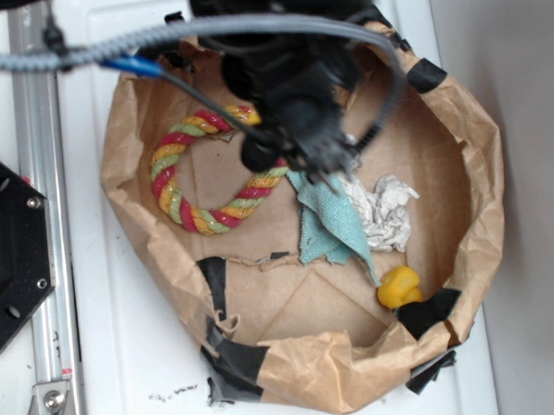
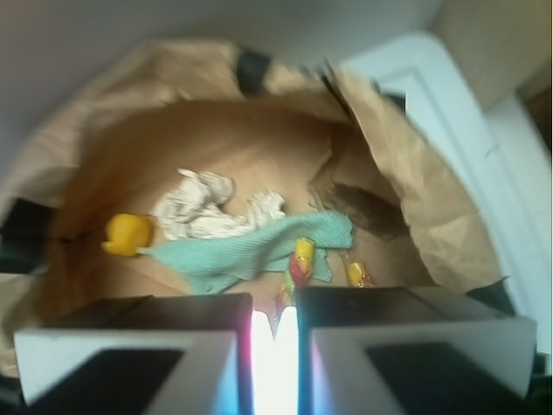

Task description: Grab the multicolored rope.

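Plainly, the rope (image 1: 193,175) lies curled on the paper bag's (image 1: 460,151) floor, left of the teal cloth (image 1: 329,225), gripper (image 1: 328,160) above its open ends.
It looks light, soft and glossy, likely slippery; pinching across one thick strand seems best. Wrist view shows the jaws nearly together, holding nothing. No writing is legible.

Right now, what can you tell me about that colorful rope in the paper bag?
The rope is thick and twisted, with red, yellow and pale green strands, curved into an open ring. It lies flat on the brown paper bag floor, left of the teal cloth. The dark robot arm hides its ends from above.
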`<act>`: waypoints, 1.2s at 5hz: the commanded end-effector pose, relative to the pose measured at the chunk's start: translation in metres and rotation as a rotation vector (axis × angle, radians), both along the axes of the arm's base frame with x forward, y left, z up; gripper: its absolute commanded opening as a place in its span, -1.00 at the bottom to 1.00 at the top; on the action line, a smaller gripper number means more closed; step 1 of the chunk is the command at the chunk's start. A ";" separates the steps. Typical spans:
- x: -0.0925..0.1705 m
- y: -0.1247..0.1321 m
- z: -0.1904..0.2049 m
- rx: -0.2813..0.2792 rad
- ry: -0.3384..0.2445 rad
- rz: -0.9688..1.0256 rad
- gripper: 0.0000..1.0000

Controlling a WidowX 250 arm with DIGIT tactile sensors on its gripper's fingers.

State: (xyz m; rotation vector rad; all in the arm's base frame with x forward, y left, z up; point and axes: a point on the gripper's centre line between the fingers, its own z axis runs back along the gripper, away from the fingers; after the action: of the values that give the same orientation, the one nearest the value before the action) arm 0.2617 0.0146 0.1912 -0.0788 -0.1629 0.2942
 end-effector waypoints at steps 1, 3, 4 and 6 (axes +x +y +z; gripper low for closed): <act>-0.016 0.000 -0.011 0.050 0.002 -0.051 1.00; -0.030 0.006 -0.074 0.013 0.093 -0.077 1.00; -0.035 0.009 -0.089 0.015 0.117 -0.082 1.00; -0.045 0.022 -0.122 -0.012 0.142 -0.135 1.00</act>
State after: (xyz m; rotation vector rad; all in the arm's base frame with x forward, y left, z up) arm 0.2212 0.0234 0.0648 -0.0862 0.0127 0.1455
